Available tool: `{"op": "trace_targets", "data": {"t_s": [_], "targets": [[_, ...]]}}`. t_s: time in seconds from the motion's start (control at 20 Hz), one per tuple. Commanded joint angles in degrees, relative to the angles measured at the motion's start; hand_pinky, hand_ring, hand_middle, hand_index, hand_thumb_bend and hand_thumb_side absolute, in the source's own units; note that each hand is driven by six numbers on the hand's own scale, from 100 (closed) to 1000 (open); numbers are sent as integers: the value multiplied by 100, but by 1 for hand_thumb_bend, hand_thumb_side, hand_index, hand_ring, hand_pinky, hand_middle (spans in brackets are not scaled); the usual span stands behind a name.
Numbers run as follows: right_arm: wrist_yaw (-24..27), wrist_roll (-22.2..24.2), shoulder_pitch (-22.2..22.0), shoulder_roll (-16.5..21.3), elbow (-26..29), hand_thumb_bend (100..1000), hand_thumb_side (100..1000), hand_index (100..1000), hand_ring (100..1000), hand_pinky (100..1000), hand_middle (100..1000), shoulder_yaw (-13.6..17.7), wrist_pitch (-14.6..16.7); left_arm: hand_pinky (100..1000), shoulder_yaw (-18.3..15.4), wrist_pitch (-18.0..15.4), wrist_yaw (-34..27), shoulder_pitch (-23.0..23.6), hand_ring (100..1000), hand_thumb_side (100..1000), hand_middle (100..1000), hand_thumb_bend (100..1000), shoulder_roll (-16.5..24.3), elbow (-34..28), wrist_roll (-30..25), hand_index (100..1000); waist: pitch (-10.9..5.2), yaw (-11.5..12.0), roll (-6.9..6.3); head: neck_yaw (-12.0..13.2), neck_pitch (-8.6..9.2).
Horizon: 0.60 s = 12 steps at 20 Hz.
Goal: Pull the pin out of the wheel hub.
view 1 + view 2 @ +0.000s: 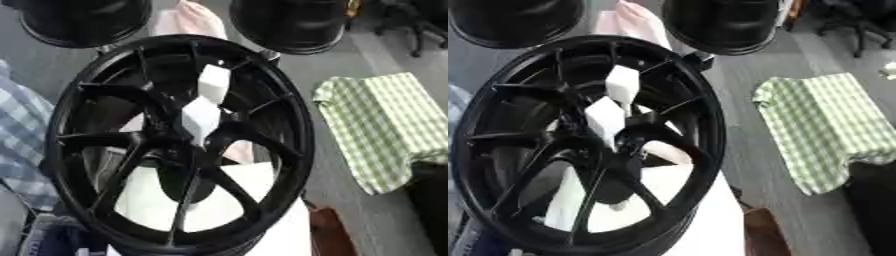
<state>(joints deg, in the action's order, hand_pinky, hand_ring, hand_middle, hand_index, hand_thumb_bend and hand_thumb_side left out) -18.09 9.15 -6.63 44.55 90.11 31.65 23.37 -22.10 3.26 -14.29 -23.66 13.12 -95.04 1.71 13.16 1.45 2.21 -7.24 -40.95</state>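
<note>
Left eye view looks down on a black wheel hub (179, 145) standing nearly face-on, its spokes running out from a dark centre. Two white blocky shapes sit in front of the spokes, one just above the hub's centre (201, 119) and one higher, toward the upper rim (213, 83); the lower narrows to a point near the centre. Whether these are the pin, a tag on it, or something else I cannot tell, and no pin can be made out as such. If the lower white shape marks it, the thing to pull lies at the hub's centre, with its long axis most likely running out of the hub's face toward the camera, so the pull would be straight away from the spokes. Neither robot hand shows in either view, so nothing can be said of how far the fingers are open or what they hold, nor of which arm is nearer or how it is posed. A pale pink shape (636, 22) shows beyond the hub's upper rim; what it is cannot be told. A white surface (254, 210) shows through the hub's lower spokes. Right of the hub, well apart, a green checked cloth (381, 125) lies on the grey floor. Beyond the hub's top stand two more dark round things (83, 20).
</note>
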Motion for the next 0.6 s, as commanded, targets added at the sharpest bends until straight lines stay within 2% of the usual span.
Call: {"op": "trace_targets", "data": {"t_s": [0.05,0.2,0.35,0.4,0.55,0.6], "targets": [[-561,-162,-160,-440,254,740,287,917,869,827,836,290,-324,697,-46,-16,4,-50,597,805,535,169,147,-65,28,743,-62,-18,-10,45,7],[-561,-451,-255,-720,225,711,335,932,876,821,859,389,-458,697,-55,-21,3,-48,597,805,535,169,147,-54,37,743,-69,-29,-29,78,-12],[-266,-792,-254,-807,200,680,297,926,861,804,847,420,-497,697,-51,-26,1,-45,598,806,535,170,154,-46,34,743,-71,-41,-37,94,-42],[-154,-918,-241,-813,197,699,264,914,853,799,833,426,-531,697,-48,-28,0,-45,598,804,535,168,155,-46,31,743,-71,-41,-39,91,-49],[222,-1336,-149,-822,269,666,217,870,816,775,777,355,-615,697,-39,-32,-6,-46,598,803,535,167,146,-54,23,743,-74,-30,-45,76,-63],[371,-1469,-102,-829,302,653,173,841,790,759,736,303,-656,697,-34,-34,-9,-47,598,800,535,169,142,-60,19,743,-76,-25,-49,74,-62]]}}
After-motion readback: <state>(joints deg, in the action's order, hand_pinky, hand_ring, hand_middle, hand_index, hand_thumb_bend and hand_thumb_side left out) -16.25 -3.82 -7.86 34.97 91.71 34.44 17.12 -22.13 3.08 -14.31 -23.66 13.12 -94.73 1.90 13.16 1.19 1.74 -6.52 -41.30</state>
